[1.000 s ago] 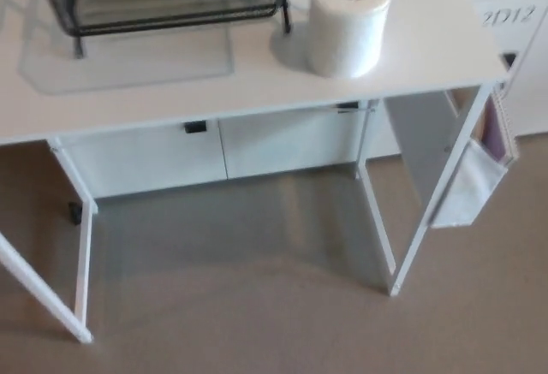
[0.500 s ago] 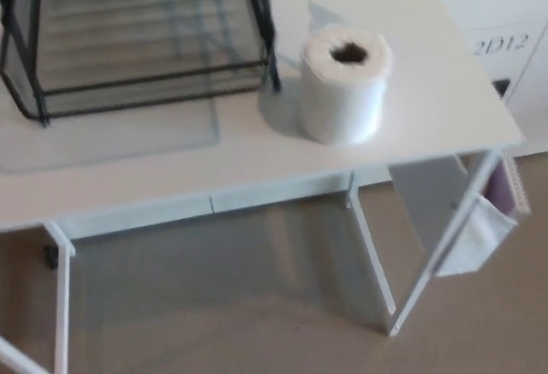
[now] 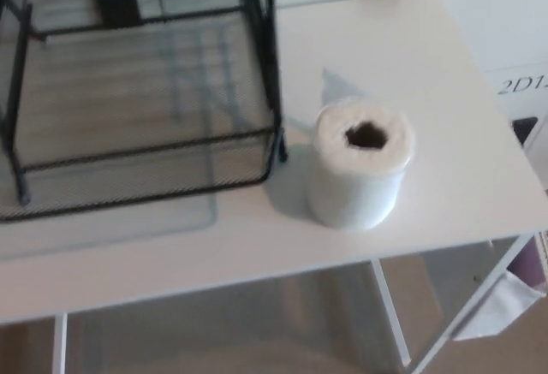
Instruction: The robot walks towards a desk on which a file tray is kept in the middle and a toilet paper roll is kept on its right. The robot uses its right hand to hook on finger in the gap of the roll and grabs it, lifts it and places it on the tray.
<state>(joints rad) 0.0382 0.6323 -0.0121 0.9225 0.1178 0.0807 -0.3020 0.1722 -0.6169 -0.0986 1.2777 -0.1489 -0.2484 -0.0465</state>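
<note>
Fingers of either hand are not showing to you yet, so I cannot tell whether they are open or closed. You are looking at the toilet paper roll standing upright on the desk, core hole facing up, just right of the file tray. Reaching in blind, you are risking a missed hole and a roll toppling toward the near right edge.

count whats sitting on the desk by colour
white: 1, the toilet paper roll
black: 1, the wire file tray
total: 2 on the white desk
</note>
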